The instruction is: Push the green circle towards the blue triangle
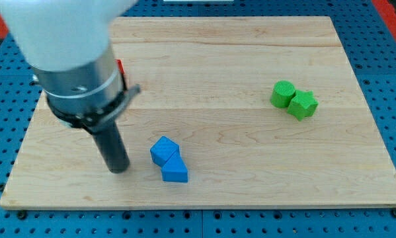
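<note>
So my tip [120, 170], a bare rod end effector with no grasp, sits lower left beside the blue triangle [174, 170], and should circle right of the green circle [283, 93], then push left-down.

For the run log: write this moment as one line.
tip: left of blue blocks, no contact | green circle: right side, touching green block | blue triangle: bottom centre | push: not begun

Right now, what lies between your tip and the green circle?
In the camera view, the two touching blue blocks lie just right of my tip; beyond them, bare board stretches up to the green circle.
</note>
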You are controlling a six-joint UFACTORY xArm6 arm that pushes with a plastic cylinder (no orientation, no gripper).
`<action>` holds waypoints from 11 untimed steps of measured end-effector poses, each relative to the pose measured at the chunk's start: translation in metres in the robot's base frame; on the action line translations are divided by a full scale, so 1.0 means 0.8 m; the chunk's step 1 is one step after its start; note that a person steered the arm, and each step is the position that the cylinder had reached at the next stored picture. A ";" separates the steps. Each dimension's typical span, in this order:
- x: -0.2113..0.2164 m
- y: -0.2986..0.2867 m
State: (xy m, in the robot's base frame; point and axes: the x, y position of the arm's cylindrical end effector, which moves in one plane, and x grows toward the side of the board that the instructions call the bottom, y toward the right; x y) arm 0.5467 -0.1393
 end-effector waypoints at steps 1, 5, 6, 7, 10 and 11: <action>-0.080 -0.001; -0.255 0.330; -0.238 0.378; -0.212 0.382; -0.139 0.375; -0.123 0.359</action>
State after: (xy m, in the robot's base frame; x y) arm 0.4486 0.1480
